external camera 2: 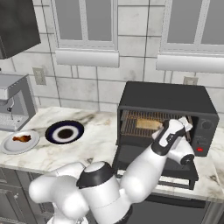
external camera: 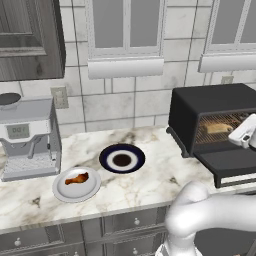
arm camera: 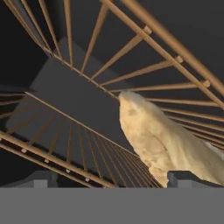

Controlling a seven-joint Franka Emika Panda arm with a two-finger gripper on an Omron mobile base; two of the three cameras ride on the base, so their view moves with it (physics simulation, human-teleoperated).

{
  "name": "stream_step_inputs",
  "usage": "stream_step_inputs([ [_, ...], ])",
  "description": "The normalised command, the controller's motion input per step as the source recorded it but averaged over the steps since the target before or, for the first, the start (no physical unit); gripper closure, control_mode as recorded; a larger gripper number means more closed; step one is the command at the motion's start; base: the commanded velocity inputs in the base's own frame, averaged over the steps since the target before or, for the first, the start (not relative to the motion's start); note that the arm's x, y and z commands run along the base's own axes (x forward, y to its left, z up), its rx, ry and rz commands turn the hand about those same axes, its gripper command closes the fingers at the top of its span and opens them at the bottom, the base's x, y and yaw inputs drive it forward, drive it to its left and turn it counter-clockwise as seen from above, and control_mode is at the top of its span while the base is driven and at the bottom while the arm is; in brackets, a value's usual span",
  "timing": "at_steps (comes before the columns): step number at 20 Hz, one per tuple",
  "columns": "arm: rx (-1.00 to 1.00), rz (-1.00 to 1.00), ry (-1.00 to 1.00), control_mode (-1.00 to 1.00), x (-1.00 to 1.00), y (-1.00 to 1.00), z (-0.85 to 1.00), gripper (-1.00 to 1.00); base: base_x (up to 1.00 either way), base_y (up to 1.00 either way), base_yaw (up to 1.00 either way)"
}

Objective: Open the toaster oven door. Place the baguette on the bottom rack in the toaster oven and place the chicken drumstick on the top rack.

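- toaster oven [external camera 2: 168, 103] at centre right of the right base view, door [external camera 2: 153, 168] dropped open below it.
- baguette [arm camera: 164, 140] lies on a rack [arm camera: 65, 131] inside; which rack we cannot tell.
- gripper [arm camera: 111, 180] at the bottom of the hand view, fingers spread with one tip touching or just beside the loaf, gripping nothing we can see.
- chicken drumstick [external camera: 77, 178] on the grey plate [external camera: 64, 192], lower left of the left base view, well apart from the oven.
- risk: pulling out crooked could catch a rack bar or drag the loaf, since the tip sits so close.
- risk: the arm's swing to the drumstick might clip the open door.
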Motion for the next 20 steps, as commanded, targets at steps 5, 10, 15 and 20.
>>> stream_step_inputs([
  [5,0.00,0.06,0.00,-1.00,0.44,0.00,-0.21,-1.00,0.00,0.00,0.00],
  [10,0.02,0.05,-0.03,-1.00,0.16,0.00,-0.11,-1.00,0.00,0.00,0.00],
  [15,0.05,0.03,-0.03,-1.00,0.27,-0.01,0.00,-1.00,0.00,0.00,0.00],
  [20,0.02,0.00,0.00,-1.00,0.34,0.00,0.00,1.00,0.00,0.00,0.00],
])
